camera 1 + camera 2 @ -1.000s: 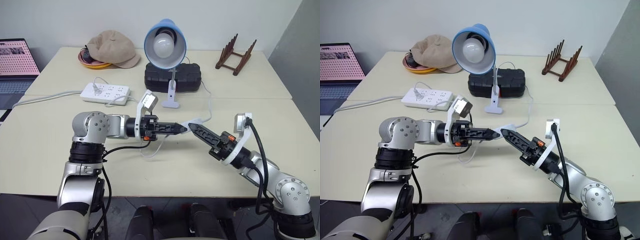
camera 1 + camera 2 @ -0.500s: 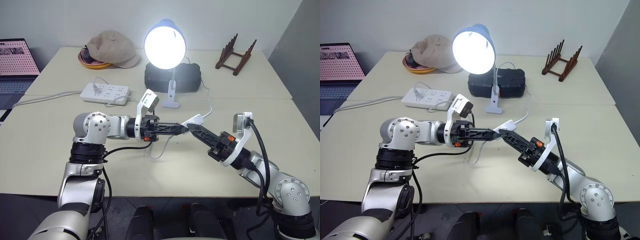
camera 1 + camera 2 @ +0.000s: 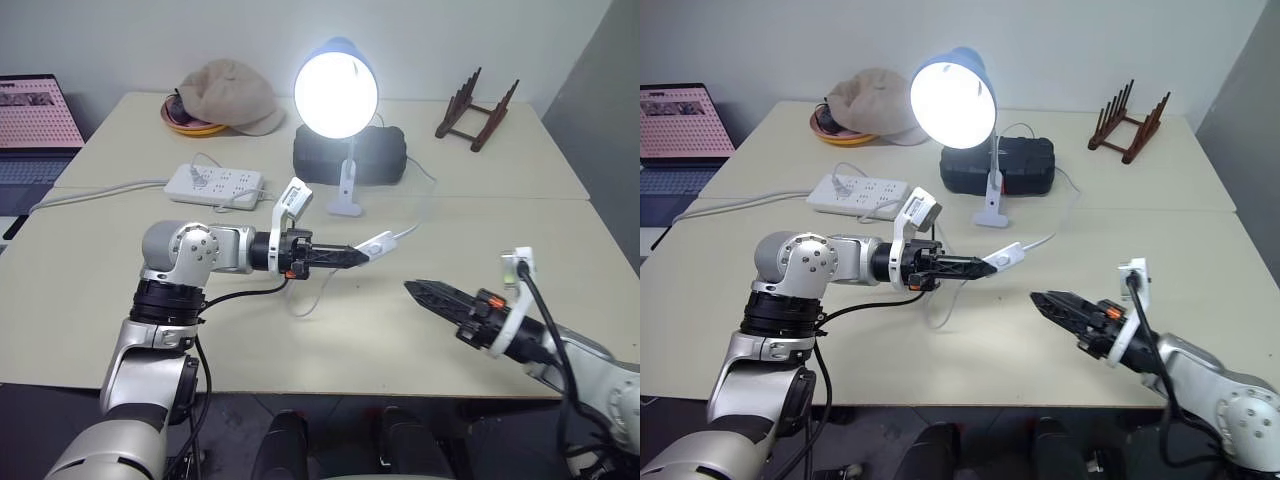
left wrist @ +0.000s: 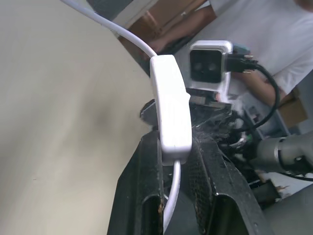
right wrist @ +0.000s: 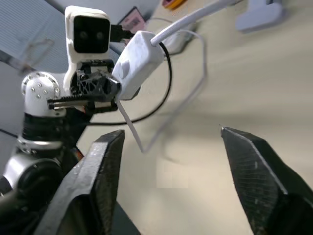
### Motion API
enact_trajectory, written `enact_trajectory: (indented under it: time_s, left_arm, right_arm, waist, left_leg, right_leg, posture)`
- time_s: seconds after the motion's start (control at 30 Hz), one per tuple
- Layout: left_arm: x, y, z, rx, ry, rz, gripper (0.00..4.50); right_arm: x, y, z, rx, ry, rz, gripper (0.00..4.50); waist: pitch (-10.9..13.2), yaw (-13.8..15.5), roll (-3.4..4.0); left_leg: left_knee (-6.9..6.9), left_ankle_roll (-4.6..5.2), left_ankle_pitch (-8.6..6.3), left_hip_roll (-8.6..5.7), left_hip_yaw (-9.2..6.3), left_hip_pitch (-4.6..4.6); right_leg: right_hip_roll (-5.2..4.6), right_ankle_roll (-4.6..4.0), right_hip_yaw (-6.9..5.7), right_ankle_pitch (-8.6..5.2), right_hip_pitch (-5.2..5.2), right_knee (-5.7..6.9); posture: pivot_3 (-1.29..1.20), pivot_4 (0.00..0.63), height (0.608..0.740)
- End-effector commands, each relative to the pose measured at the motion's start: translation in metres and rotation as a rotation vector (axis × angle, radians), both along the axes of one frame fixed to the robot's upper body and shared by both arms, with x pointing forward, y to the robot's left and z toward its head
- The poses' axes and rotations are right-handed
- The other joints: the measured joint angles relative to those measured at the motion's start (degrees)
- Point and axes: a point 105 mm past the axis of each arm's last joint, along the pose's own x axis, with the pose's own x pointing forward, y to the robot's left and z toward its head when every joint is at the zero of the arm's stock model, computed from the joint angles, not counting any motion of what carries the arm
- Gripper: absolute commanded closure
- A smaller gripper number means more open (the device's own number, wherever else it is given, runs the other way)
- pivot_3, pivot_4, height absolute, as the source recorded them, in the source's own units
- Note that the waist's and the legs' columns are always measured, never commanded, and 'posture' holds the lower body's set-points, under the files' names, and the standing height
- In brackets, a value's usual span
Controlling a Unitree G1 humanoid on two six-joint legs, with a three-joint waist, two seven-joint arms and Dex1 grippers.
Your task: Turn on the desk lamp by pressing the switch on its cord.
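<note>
The small desk lamp [image 3: 336,88] with the light-blue round shade stands at the far side of the table and its bulb glows, so the pressing step seems done. The left gripper [image 3: 358,255] is clamped on the small white oblong switch [image 3: 377,245], held above the table with its thin white cord [image 3: 425,212]. The right gripper [image 3: 415,290] hangs nearer, to the right, with its fingers spread and empty. The next move probably calls for laying the switch down gently.

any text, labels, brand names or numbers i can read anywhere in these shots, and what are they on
None can be read.
Laptop screen: pink page with rows of small dark marks, too small to read.
Power strip: markings by the sockets, too small to read.
Switch: plain white on the face that shows.
Desk lamp: no print visible.
</note>
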Motion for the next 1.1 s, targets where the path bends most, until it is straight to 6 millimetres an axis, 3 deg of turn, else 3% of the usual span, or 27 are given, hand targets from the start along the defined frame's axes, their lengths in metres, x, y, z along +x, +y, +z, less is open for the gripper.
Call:
enact_trajectory:
  time_s: [0.03, 0.17, 0.33, 0.37, 0.4, 0.47, 0.6, 0.7, 0.8, 0.93, 1.1]
  left_arm:
    - [0.023, -0.004, -0.036, 0.257, -0.353, -0.015, 4.12]
    - [0.037, -0.013, -0.056, 0.331, -0.510, -0.023, 4.12]
    - [0.044, -0.014, -0.065, 0.380, -0.633, -0.083, 4.12]
    - [0.042, -0.013, -0.062, 0.362, -0.624, -0.100, 3.77]
    - [0.041, -0.012, -0.058, 0.345, -0.615, -0.110, 3.77]
    - [0.041, -0.005, -0.049, 0.320, -0.601, -0.116, 3.26]
    - [0.040, 0.018, -0.020, 0.235, -0.519, -0.079, 2.45]
    - [0.040, 0.053, -0.004, 0.264, -0.508, -0.002, 1.85]
    - [0.030, 0.086, 0.004, 0.315, -0.510, 0.039, 1.14]
    - [0.029, 0.114, 0.008, 0.383, -0.563, 0.150, 0.34]
    - [0.022, 0.131, 0.003, 0.408, -0.548, 0.204, 0.23]
  right_arm:
    - [-0.015, -0.002, 0.002, -0.369, -0.185, 0.123, 0.17]
    - [-0.005, -0.008, 0.002, -0.547, -0.320, 0.104, 0.05]
    - [0.000, -0.006, -0.001, -0.567, -0.376, 0.082, 0.05]
    - [0.001, -0.008, -0.003, -0.572, -0.379, 0.072, 0.02]
    - [0.003, -0.010, -0.004, -0.577, -0.380, 0.060, 0.02]
    - [0.005, -0.014, -0.005, -0.587, -0.385, 0.044, 0.00]
    - [0.006, -0.022, -0.008, -0.600, -0.379, 0.043, 0.00]
    - [0.003, -0.029, -0.010, -0.616, -0.363, 0.069, 0.00]
    - [-0.002, -0.036, -0.013, -0.623, -0.334, 0.115, 0.00]
    - [-0.007, -0.043, -0.015, -0.633, -0.305, 0.155, 0.00]
    - [-0.003, -0.048, -0.017, -0.636, -0.299, 0.157, 0.00]
  waist:
    - [0.0, -0.1, 0.02]
    - [0.0, -0.1, -0.03]
    - [0.0, -0.1, -0.08]
    - [0.0, -0.1, -0.08]
    - [0.0, -0.1, -0.08]
    - [0.0, -0.1, -0.08]
    - [0.0, -0.3, -0.09]
    - [0.0, -0.4, -0.09]
    - [0.0, -0.6, -0.08]
    - [0.0, -0.2, -0.09]
    - [0.1, 0.0, -0.18]
  left_leg:
    - [0.01, 0.00, 0.00, 0.01, 0.02, 0.03]
    - [0.02, 0.00, 0.00, 0.02, 0.02, 0.02]
    - [0.02, 0.00, -0.01, 0.01, 0.09, -0.14]
    - [0.00, 0.00, -0.01, 0.01, 0.10, -0.15]
    - [0.00, 0.00, -0.01, 0.01, 0.09, -0.15]
    - [-0.01, 0.00, -0.01, 0.01, 0.08, -0.16]
    - [0.00, 0.00, -0.01, 0.02, 0.06, -0.12]
    - [0.00, 0.01, -0.01, 0.03, 0.03, -0.08]
    - [-0.01, 0.00, -0.01, 0.05, 0.04, -0.04]
    - [-0.05, 0.00, -0.01, 0.06, 0.04, 0.00]
    - [0.06, 0.00, -0.01, 0.06, 0.01, -0.04]
  right_leg:
    - [0.01, -0.06, 0.03, -0.03, 0.00, 0.00]
    - [0.03, -0.31, 0.04, -0.17, -0.02, -0.03]
    - [0.02, 0.08, 0.08, 0.03, -0.04, -0.24]
    - [0.02, 0.09, 0.08, 0.03, -0.04, -0.25]
    - [0.02, 0.10, 0.07, 0.02, -0.04, -0.25]
    - [0.02, 0.11, 0.06, 0.01, -0.04, -0.25]
    - [0.03, 0.11, 0.05, 0.00, -0.04, -0.19]
    - [0.04, 0.10, 0.04, 0.00, -0.04, -0.11]
    - [0.05, 0.09, 0.05, -0.01, -0.04, -0.07]
    - [0.03, 0.07, 0.03, -0.02, 0.00, -0.07]
    - [0.01, 0.05, -0.03, -0.03, 0.02, -0.07]
  posture:
    - [0.00, 0.150, 0.740]
    - [0.00, 0.150, 0.740]
    - [0.00, 0.150, 0.740]
    - [0.00, 0.150, 0.740]
    - [0.00, 0.150, 0.740]
    - [0.00, 0.150, 0.740]
    - [0.00, 0.150, 0.740]
    - [0.00, 0.150, 0.740]
    - [0.00, 0.150, 0.740]
    - [0.00, 0.150, 0.740]
    - [0.00, 0.150, 0.740]
